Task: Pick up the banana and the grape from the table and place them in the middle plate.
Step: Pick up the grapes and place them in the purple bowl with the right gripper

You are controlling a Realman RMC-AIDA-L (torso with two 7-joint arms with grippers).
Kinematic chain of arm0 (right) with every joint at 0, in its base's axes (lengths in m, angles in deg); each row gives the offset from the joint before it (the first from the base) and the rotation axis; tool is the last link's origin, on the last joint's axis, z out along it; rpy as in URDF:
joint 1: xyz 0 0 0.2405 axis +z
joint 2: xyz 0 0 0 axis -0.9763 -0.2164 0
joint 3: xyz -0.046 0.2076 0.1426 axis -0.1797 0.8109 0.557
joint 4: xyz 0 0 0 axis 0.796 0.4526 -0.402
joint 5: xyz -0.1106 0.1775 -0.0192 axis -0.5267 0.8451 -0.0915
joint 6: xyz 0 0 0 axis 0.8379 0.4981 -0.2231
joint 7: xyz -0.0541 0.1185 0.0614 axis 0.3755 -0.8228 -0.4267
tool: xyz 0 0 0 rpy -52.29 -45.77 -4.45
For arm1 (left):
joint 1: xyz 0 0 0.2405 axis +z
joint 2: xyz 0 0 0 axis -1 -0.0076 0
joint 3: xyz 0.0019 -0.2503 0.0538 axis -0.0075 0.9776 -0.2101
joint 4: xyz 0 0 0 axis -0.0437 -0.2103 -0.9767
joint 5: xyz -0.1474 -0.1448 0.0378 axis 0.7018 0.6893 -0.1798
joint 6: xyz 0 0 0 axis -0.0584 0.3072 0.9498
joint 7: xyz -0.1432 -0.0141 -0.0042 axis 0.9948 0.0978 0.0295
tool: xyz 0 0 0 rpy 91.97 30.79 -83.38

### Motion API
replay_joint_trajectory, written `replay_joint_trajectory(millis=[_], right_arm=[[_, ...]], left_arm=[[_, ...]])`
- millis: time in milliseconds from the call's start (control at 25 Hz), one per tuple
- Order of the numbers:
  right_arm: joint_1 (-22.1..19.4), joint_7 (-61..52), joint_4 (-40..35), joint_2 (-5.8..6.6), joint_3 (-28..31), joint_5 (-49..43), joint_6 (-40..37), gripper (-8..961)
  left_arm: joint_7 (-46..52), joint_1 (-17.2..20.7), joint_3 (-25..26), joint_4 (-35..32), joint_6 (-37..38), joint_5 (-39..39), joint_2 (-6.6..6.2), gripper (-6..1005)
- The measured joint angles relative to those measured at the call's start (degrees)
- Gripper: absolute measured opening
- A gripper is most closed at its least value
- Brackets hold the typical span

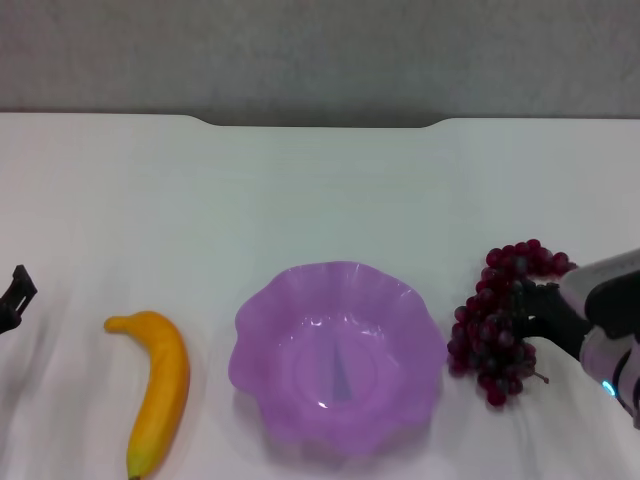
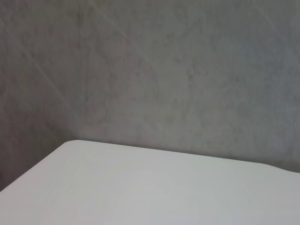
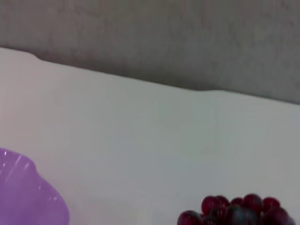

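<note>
The banana point(image 1: 160, 385) lies on the white table point(image 1: 320, 190), left of the middle plate point(image 1: 262, 312). The lilac plate is empty and sits at the front centre. The grape bunch point(image 1: 482, 335) is held above the table just right of the plate. My right gripper point(image 1: 540, 312) is at the bunch's right side, closed on it. The right wrist view shows the top of the grape bunch point(image 3: 239, 211) and the plate's rim point(image 3: 23, 197). My left gripper point(image 1: 14, 296) is at the far left edge, well left of the banana and apart from it.
The table's far edge has a notch point(image 1: 320, 122) in front of a grey wall. The left wrist view shows only a table corner point(image 2: 140, 187) and the wall. Bare tabletop lies behind the plate.
</note>
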Motion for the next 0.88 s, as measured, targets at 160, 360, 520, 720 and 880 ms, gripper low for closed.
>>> replay_joint_trajectory(millis=[160,360,520,720,880], right_arm=[[-0.8,0.1,0.4,0.08,-4.7,-0.9,-7.2,93],[-2.3,0.0,0.2,-0.04,-11.8,-4.8,-19.9,86],[-3.0,-0.1,0.2,0.09,-15.8,-5.4,-27.3,84],[-4.4,-0.2,0.6,0.07,-18.5,-9.8,-35.0,81],[-4.5,-0.4,0.8,0.04,-19.3,-11.3,-38.6,79]], left_arm=[[0.0,0.1,0.1,0.0,0.0,0.1,0.00,890],[0.0,0.1,0.1,0.1,0.0,0.0,0.00,891],[0.0,0.2,0.0,0.0,0.0,0.2,0.00,891],[0.0,0.2,0.0,0.0,0.0,0.0,0.00,891],[0.0,-0.1,-0.2,0.1,-0.1,-0.1,0.00,890]])
